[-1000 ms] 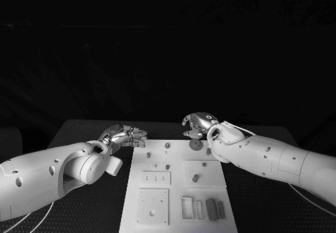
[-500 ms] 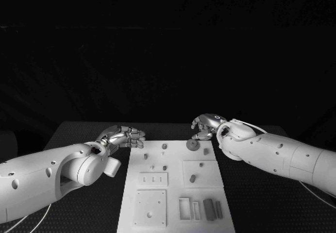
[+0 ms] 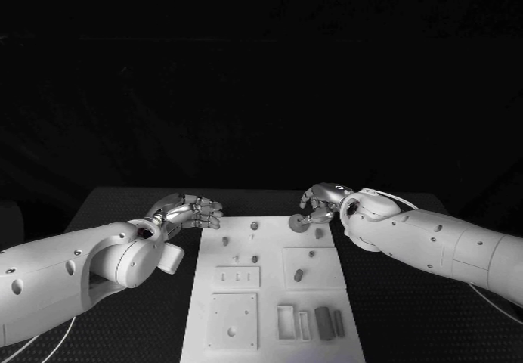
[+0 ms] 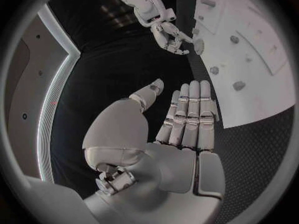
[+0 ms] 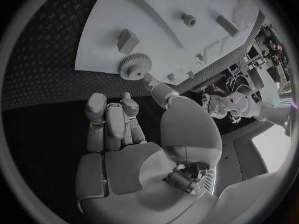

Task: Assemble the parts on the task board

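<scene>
The white task board (image 3: 273,299) lies lengthwise in the middle of the table. A grey gear (image 3: 298,222) sits at its far end, beside small grey pegs (image 3: 255,225). My right hand (image 3: 323,201) is down just right of the gear with its fingers half curled. In the right wrist view the thumb tip (image 5: 152,82) is right at the rim of the gear (image 5: 132,66), and the other fingers (image 5: 112,119) stay clear of it. My left hand (image 3: 189,210) hangs off the board's far left corner and holds nothing. Its fingers (image 4: 190,112) lie straight and side by side.
Several more grey parts lie on the board: a peg (image 3: 298,276) on the raised square and two bars (image 3: 325,318) near the front. Recessed plates (image 3: 236,321) fill the front left. A small block (image 5: 127,40) lies to the right of the gear. Black matting (image 3: 414,318) flanks the board.
The whole picture has shifted a little. My right hand has come down and to the right, closer to the gear. The gear and my left hand stay where they were.
</scene>
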`<action>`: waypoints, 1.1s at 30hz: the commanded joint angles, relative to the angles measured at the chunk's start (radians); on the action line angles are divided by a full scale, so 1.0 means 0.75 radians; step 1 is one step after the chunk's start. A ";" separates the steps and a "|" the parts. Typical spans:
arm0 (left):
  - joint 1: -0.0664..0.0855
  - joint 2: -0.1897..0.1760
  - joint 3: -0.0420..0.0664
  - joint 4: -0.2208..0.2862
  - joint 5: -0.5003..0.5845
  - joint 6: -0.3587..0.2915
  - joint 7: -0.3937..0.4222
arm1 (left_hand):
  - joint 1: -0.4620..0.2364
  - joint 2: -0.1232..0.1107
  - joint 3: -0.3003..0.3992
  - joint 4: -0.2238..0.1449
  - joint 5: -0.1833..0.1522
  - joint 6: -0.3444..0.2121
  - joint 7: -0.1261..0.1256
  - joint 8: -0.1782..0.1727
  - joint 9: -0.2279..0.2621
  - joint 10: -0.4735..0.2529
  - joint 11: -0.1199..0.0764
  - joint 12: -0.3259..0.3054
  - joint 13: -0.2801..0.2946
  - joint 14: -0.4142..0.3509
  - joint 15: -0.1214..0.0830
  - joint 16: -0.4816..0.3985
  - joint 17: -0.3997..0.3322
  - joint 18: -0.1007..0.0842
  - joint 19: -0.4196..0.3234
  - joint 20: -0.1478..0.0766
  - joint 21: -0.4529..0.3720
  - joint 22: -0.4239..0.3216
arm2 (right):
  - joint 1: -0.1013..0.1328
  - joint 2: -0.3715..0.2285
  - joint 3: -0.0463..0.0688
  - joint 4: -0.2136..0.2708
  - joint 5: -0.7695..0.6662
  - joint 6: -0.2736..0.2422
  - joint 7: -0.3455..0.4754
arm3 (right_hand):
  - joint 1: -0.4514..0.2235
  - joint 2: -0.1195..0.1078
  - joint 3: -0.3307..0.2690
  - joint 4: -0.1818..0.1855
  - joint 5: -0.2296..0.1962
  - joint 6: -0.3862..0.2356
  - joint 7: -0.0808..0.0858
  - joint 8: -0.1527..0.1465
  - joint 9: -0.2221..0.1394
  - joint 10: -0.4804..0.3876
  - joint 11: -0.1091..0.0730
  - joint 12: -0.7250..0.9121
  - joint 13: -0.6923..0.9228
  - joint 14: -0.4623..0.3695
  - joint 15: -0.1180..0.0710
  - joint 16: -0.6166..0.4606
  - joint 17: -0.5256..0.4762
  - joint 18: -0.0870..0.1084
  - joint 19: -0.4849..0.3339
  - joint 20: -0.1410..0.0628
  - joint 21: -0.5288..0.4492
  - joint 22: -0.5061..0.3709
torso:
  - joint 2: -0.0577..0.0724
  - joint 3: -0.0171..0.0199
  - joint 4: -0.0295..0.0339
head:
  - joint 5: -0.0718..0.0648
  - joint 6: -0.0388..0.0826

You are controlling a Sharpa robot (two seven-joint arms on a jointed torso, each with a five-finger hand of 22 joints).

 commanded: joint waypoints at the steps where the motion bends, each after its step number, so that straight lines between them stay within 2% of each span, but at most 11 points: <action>1: 0.002 -0.001 0.001 0.004 0.005 0.018 0.009 | -0.015 0.000 0.000 -0.011 0.007 -0.008 -0.002 -0.008 0.001 -0.004 0.004 -0.005 0.000 0.004 0.008 -0.009 0.002 0.006 -0.001 0.008 -0.005 0.002 | -0.010 0.012 -0.001 -0.013 -0.002 0.041 0.023 | 0.000 -0.017 0.001 0.009 0.002 0.011 0.024 -0.002 -0.002 -0.012 0.012 0.008 -0.001 0.002 0.004 0.005 -0.003 0.137 0.004 -0.006 -0.001 -0.001 | 0.000 -0.0005 0.0002 | 0.002 -0.003; 4: 0.002 0.000 0.001 0.003 0.005 0.020 0.008 | -0.016 -0.001 0.000 -0.012 0.007 -0.008 -0.002 -0.009 0.001 -0.004 0.004 -0.005 0.000 0.004 0.008 -0.009 0.002 0.006 -0.001 0.008 -0.006 0.002 | -0.020 0.024 -0.001 -0.022 -0.005 0.040 0.025 | 0.000 -0.017 0.002 0.011 0.002 0.009 0.025 -0.003 -0.002 -0.012 0.012 0.008 -0.001 0.000 0.005 0.005 -0.005 0.137 0.004 -0.007 -0.001 -0.001 | 0.001 0.0011 0.0009 | 0.003 -0.004; 9: 0.002 0.001 0.001 0.002 0.005 0.021 0.009 | -0.017 0.000 0.000 -0.012 0.007 -0.009 -0.001 -0.009 0.001 -0.005 0.004 -0.006 0.000 0.004 0.008 -0.009 0.002 0.006 -0.001 0.008 -0.006 0.002 | -0.026 0.035 -0.001 -0.032 -0.009 0.042 0.027 | 0.001 -0.015 0.004 0.014 0.002 0.008 0.026 -0.004 -0.003 -0.014 0.013 0.008 -0.001 -0.002 0.006 0.005 -0.007 0.137 0.003 -0.007 -0.002 -0.001 | 0.000 -0.0001 0.0045 | 0.003 -0.006; 16: 0.002 0.001 0.001 0.001 0.005 0.022 0.008 | -0.018 0.000 0.000 -0.012 0.007 -0.010 -0.001 -0.009 0.001 -0.005 0.004 -0.007 -0.001 0.004 0.008 -0.010 0.003 0.006 -0.001 0.008 -0.006 0.003 | -0.032 0.044 -0.001 -0.047 -0.009 0.052 0.029 | 0.003 -0.009 0.006 0.017 0.002 0.010 0.026 -0.002 -0.002 -0.015 0.013 0.009 -0.002 -0.002 0.006 0.006 -0.006 0.137 0.002 -0.007 -0.002 -0.001 | 0.000 -0.0008 0.0015 | 0.008 -0.006; 33: 0.002 -0.001 0.001 0.004 0.005 0.026 0.006 | -0.020 0.000 0.001 -0.012 0.007 -0.011 0.000 -0.010 0.001 -0.006 0.005 -0.009 -0.001 0.004 0.009 -0.011 0.004 0.006 -0.001 0.008 -0.007 0.003 | -0.046 0.065 -0.004 -0.085 -0.012 0.074 0.035 | 0.021 0.061 0.005 -0.003 0.001 0.020 0.023 0.004 0.001 -0.020 0.011 0.014 -0.005 -0.009 0.004 0.010 -0.011 0.137 -0.008 -0.007 0.001 0.004 | 0.002 0.0006 0.0035 | 0.011 -0.013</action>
